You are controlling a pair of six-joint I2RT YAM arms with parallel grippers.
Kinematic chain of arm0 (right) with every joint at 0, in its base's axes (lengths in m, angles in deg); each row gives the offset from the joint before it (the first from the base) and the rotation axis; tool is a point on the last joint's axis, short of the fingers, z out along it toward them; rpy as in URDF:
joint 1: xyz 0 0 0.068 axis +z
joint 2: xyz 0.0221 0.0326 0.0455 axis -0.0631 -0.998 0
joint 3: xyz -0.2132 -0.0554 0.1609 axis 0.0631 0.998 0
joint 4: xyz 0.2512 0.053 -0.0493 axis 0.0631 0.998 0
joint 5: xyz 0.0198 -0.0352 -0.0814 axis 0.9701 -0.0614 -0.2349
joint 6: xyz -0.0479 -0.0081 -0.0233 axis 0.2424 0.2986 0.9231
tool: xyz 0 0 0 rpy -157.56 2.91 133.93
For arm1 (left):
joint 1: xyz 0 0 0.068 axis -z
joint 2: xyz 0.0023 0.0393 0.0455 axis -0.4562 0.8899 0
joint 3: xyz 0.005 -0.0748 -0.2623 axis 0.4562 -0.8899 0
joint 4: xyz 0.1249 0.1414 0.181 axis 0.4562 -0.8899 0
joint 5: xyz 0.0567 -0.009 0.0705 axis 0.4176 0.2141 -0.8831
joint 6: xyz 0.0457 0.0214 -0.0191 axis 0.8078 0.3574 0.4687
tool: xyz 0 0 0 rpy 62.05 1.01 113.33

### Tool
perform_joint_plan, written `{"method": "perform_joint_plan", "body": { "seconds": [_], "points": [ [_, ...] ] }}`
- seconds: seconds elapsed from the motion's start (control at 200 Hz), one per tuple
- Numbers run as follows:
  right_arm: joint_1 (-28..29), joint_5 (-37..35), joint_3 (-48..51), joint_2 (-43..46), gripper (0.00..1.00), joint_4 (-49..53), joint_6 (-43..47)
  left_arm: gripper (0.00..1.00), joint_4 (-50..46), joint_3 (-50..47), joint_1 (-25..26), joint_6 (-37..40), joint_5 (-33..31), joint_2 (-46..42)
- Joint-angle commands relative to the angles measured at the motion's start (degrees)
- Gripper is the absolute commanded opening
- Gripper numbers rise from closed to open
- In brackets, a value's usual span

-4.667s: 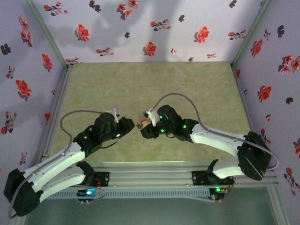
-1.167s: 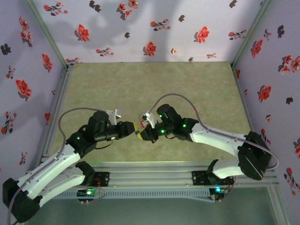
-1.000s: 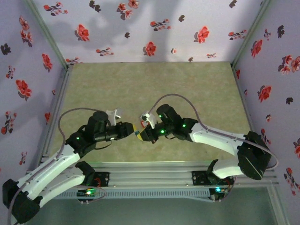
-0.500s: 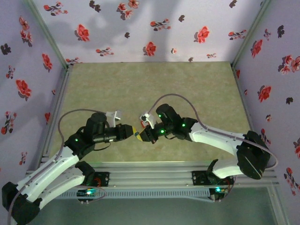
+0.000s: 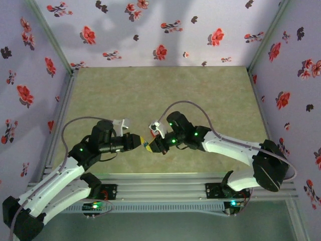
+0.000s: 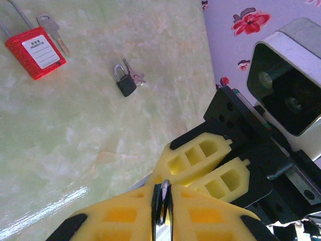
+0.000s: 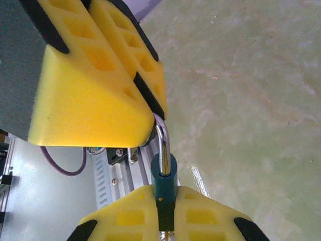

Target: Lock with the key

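The lock [image 6: 36, 51], red-orange with a pale label, lies flat on the table in the left wrist view, with a silver key [image 6: 51, 31] beside it. Both grippers meet over the table's near middle on a different, dark green padlock [image 7: 164, 187]. My right gripper [image 7: 165, 193] is shut on its body. Its silver shackle [image 7: 161, 143] runs up between the yellow fingers [image 7: 100, 95] of my left gripper [image 6: 163, 188], which is closing on the shackle [image 6: 163, 203]. From above, the left gripper [image 5: 138, 142] and right gripper [image 5: 152, 145] stand tip to tip.
A small black padlock [image 6: 125, 84] with keys on it lies on the green tabletop [image 5: 160, 90] past the red one. Floral walls close in three sides. A metal rail [image 5: 160, 182] runs along the near edge by the arm bases.
The left gripper's jaws have widened around the shackle. Both grippers drifted slightly toward the near edge, staying tip to tip.
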Motion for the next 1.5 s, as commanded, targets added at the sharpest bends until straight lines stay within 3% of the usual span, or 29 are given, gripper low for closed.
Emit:
{"method": "perform_joint_plan", "body": {
  "seconds": [0.0, 0.105, 0.175, 0.78, 1.495],
  "points": [
    [0.3, 2.4, -1.6, 0.1, 0.0, -0.1, -0.1, 0.16, -2.1, 1.1, -0.8, 1.8, 0.2, -0.4],
    [0.3, 3.4, -1.7, 0.0, 0.0, -0.2, -0.1, 0.11, -2.6, 1.2, -0.9, 2.6, 0.2, -0.4],
    [0.4, 4.5, -1.7, 0.2, 0.0, -0.4, -0.4, 0.0, -3.0, 1.0, -0.9, 3.0, 0.2, -0.4],
    [-1.1, 22.8, 0.1, -0.2, 0.0, -10.5, -8.4, 0.0, -3.2, -3.5, -1.1, 9.6, 0.5, -5.1],
    [-1.0, 30.0, 3.5, 1.8, 0.0, -21.7, -15.6, 0.0, 5.5, -10.3, -1.0, 10.5, 0.5, -9.7]
  ]
}}
